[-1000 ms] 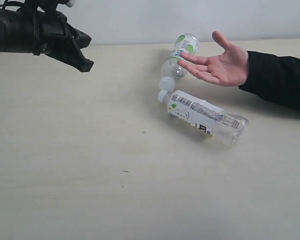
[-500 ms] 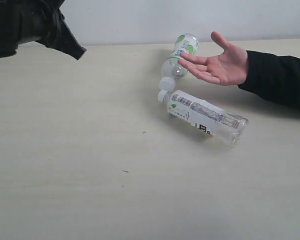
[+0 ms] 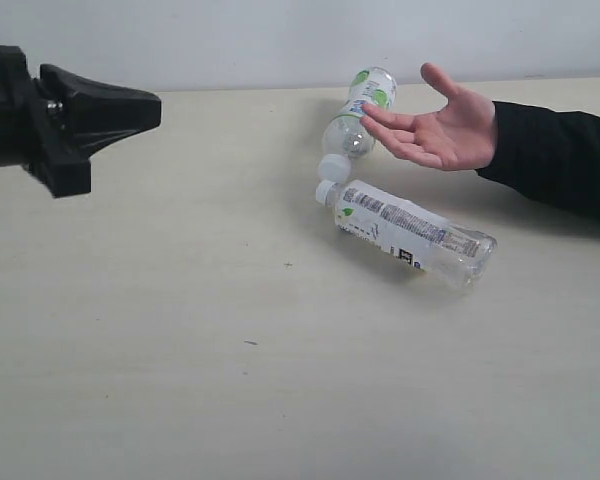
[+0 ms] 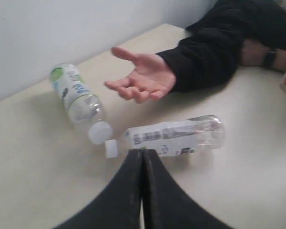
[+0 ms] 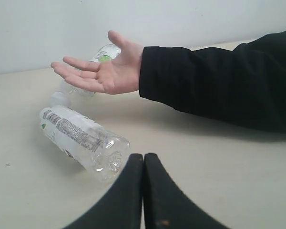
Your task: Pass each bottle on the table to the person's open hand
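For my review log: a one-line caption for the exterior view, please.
Left gripper, shut, above the table; a green-labelled bottle and a barcode-labelled bottle lie near the person's open hand.

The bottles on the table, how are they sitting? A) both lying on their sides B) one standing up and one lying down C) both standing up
A: the green-label bottle and the barcode-label bottle both lie on their sides on the table, caps close together.
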Motion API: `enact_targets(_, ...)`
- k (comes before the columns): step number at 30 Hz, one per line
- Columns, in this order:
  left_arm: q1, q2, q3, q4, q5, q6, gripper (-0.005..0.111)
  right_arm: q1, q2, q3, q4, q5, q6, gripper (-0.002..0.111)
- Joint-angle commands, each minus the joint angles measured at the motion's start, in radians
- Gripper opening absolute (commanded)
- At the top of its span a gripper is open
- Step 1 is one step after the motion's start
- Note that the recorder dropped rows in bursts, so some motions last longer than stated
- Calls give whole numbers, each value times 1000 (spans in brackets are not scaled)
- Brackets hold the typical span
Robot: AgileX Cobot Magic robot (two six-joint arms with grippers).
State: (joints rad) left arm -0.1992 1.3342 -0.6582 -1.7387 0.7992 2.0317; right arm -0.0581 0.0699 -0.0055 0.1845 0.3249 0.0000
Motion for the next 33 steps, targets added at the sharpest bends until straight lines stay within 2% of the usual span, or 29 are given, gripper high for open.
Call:
enact_targets(1, 11, -117, 83, -6, 124, 29, 0, 1, -1, 5, -1, -12, 0, 0)
enact_targets(21, 11, -744, 584, -6, 126, -55, 0, 1, -1, 5, -1, -12, 0, 0)
enact_targets(23, 11, -806, 606, -6, 68, -96, 0, 1, -1, 5, -1, -12, 0, 0)
enact_targets(29, 11, -959, 612, -6, -293, -272, 0, 1, -1, 5, -1, -12, 0, 0)
enact_targets(33, 11, -1032, 637, -6, -452, -343, 0, 1, -1, 5, -1, -12, 0, 0)
